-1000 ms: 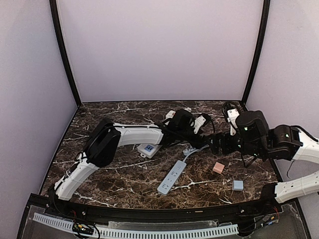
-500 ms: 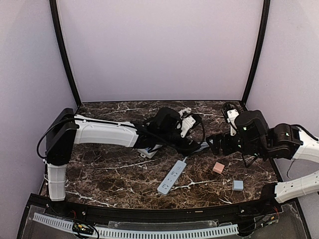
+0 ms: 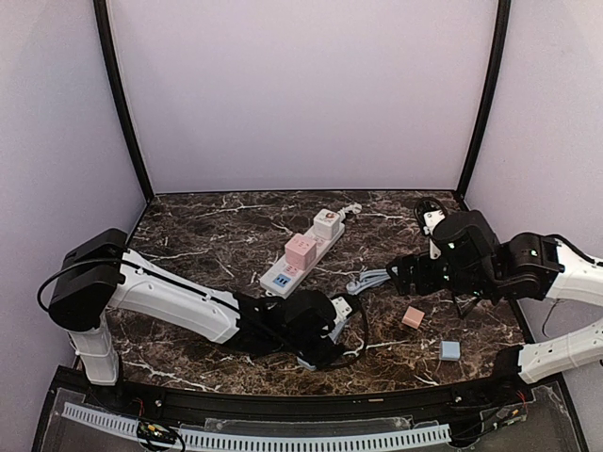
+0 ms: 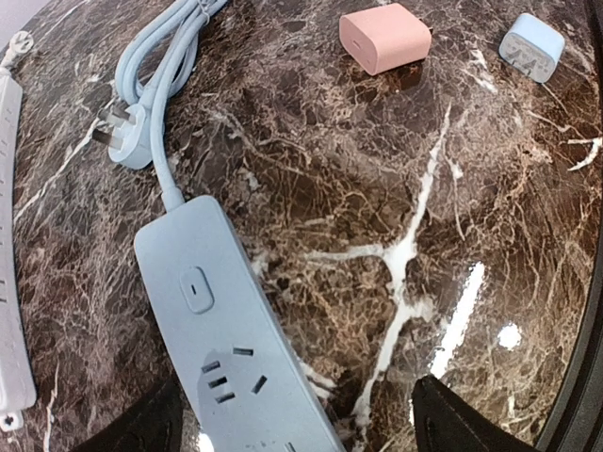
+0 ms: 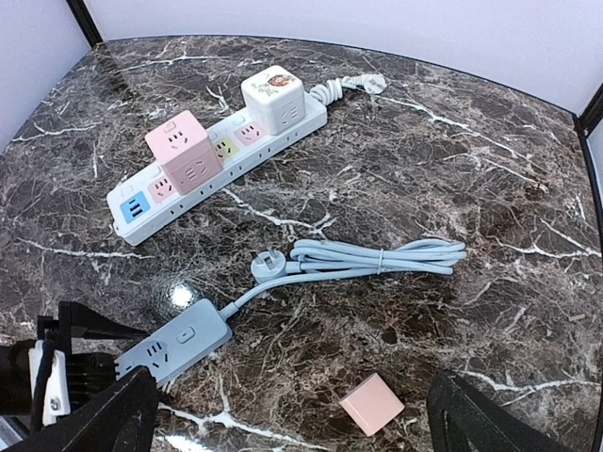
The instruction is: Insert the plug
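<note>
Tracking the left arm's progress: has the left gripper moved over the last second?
Yes. The left gripper has swung from over the white power strip down-frame to well below it.

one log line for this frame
left end effector: open, over blue power strip | right end effector: open, empty | blue plug: loose on table, not inserted
</note>
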You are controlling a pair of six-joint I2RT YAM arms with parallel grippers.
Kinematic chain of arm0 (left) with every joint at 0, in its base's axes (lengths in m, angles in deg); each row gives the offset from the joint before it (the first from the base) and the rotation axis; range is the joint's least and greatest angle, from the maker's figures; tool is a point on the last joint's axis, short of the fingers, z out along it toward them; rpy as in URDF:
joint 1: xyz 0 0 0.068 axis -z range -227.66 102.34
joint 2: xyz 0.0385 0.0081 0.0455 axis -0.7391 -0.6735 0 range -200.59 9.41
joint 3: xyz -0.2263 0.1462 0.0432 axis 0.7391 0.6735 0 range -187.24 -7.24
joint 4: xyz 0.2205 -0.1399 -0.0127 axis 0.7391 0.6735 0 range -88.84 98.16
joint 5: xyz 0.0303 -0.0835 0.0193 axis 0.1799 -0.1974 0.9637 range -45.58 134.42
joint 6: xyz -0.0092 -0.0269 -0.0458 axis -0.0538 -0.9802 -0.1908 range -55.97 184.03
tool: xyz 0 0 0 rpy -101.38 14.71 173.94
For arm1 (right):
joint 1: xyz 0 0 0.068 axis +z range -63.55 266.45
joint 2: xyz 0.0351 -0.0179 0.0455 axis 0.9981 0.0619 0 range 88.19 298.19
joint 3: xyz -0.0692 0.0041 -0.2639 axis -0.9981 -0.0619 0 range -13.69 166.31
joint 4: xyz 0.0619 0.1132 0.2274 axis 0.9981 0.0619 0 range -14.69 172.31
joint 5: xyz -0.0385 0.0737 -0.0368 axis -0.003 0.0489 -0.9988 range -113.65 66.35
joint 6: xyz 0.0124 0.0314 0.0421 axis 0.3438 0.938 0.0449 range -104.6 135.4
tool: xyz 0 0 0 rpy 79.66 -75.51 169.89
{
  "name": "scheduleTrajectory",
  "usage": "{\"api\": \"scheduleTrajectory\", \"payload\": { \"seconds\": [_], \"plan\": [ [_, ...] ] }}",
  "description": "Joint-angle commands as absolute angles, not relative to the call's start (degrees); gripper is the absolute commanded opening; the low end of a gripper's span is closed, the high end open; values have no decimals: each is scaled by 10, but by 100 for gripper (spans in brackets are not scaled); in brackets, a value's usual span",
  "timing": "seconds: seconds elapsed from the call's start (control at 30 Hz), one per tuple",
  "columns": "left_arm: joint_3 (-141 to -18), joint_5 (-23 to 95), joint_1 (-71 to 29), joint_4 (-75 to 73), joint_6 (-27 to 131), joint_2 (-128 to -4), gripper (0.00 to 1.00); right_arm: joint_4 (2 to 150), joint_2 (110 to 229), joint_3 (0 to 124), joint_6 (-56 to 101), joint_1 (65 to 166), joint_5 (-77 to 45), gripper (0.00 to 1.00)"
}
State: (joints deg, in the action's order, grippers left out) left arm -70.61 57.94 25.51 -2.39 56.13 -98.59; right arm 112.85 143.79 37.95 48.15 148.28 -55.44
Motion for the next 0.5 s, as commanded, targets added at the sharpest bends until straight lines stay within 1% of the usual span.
{"api": "scheduleTrajectory", "payload": {
  "seconds": [0.0,0.17,0.33,0.47],
  "plan": [
    [-680,666,269,-4,507,-978,83,1128,1434,382,497,1480,-561,99],
    [-662,661,270,0,500,-980,81,1129,1448,384,496,1480,-557,99],
    [-659,698,270,15,513,-985,73,1129,1459,383,499,1480,-555,99],
    [-656,725,265,37,524,-983,71,1127,1479,373,500,1479,-542,99]
  ]
}}
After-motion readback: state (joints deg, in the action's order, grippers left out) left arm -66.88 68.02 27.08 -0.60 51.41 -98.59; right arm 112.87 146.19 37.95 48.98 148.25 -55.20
